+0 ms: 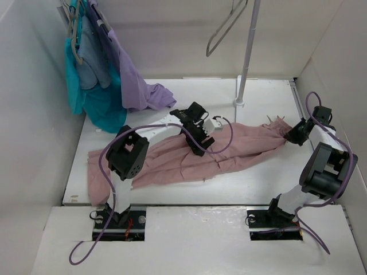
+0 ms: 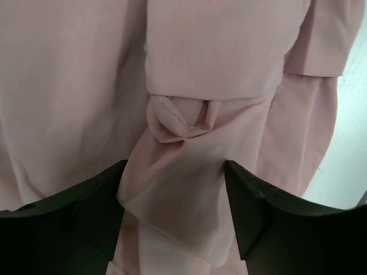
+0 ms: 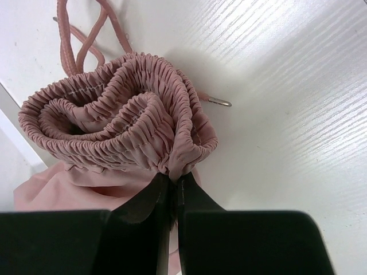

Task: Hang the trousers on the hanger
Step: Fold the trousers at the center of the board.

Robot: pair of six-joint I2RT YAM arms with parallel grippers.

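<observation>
The dusty-pink trousers (image 1: 246,144) lie stretched across the white table (image 1: 258,177), legs to the left and waistband to the right. My left gripper (image 1: 198,146) is low over the middle of the trousers (image 2: 218,51). In the left wrist view that gripper (image 2: 175,192) is open, with a loose fold of fabric between its fingers (image 2: 86,217). My right gripper (image 3: 175,179) is shut on the gathered waistband (image 3: 114,120); the drawstrings (image 3: 86,34) trail behind. In the top view this gripper (image 1: 292,136) sits at the right end. The grey hanger (image 1: 225,28) hangs at the back, above the table.
A teal garment (image 1: 94,106) and a lilac garment (image 1: 135,86) hang on pale hangers at the back left, their ends resting on the table. A white pole (image 1: 248,51) stands on a round base (image 1: 239,103) at the back. White walls close in both sides.
</observation>
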